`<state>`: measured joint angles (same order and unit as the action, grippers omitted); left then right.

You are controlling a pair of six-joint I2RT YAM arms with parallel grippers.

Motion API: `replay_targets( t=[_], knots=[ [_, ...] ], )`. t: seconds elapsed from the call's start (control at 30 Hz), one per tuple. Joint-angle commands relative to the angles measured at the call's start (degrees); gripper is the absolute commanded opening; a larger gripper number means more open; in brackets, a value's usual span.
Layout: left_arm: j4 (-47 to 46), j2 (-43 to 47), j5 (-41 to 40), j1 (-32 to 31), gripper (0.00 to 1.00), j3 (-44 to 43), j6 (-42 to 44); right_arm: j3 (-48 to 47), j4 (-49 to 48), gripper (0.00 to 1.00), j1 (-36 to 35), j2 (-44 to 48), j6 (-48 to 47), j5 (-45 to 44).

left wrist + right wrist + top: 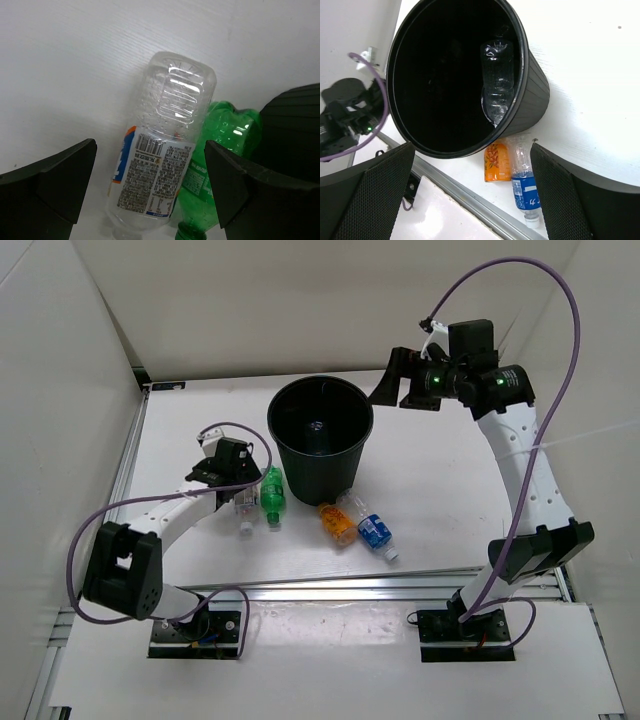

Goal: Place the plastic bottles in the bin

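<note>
The black bin [297,455] stands at the table's middle back; a plain clear bottle [496,75] lies inside it. In front of it lie a green bottle [272,497], a clear bottle with a pale printed label [243,508], a short orange bottle [338,523] and a clear bottle with a blue label [375,532]. My left gripper [240,488] is open just above the pale-label bottle [160,165], one finger on each side, with the green bottle [220,145] beside it. My right gripper [400,387] is open and empty, high beside the bin's right rim [535,95].
White walls enclose the table on the left, back and right. A metal rail [360,585] runs along the near edge. The orange bottle [496,161] and blue-label bottle [524,182] lie close against the bin's base.
</note>
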<state>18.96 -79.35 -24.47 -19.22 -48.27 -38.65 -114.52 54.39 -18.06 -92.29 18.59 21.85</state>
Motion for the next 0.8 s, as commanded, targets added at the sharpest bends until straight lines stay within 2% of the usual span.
replay_targets(
  t=[0.0,0.3,0.33,0.4,0.43,0.53,0.67,0.77],
  knots=[
    [-2.3,-1.5,3.4,-1.1,1.00,-0.6,0.8,0.4,-0.2,1.00,1.2,1.9,-0.8,2.4],
    [-4.3,-4.4,5.7,-1.7,0.98,5.4,0.8,2.3,-0.7,1.00,3.7,2.9,0.2,5.4],
    [-4.3,-4.4,5.0,-1.7,0.95,6.1,0.8,2.8,-0.7,1.00,4.3,2.9,0.2,5.4],
    [-4.3,-1.9,3.7,-1.7,0.76,8.3,0.8,3.5,-1.2,1.00,4.3,3.4,0.2,5.4],
    [-4.3,-1.1,3.2,-1.1,0.72,8.9,0.8,3.5,-1.2,1.00,4.3,3.4,0.2,5.9],
    [-3.8,3.1,2.5,-0.6,0.67,10.0,1.3,4.7,-1.2,1.00,4.3,3.4,0.2,5.9],
    [-2.5,8.2,1.7,0.0,0.61,5.0,4.0,5.3,-1.7,1.00,4.3,3.4,0.7,5.9],
    [-0.4,10.2,1.7,0.0,0.58,-4.5,5.4,5.3,-1.7,1.00,4.3,3.4,0.7,5.9]
  ],
)
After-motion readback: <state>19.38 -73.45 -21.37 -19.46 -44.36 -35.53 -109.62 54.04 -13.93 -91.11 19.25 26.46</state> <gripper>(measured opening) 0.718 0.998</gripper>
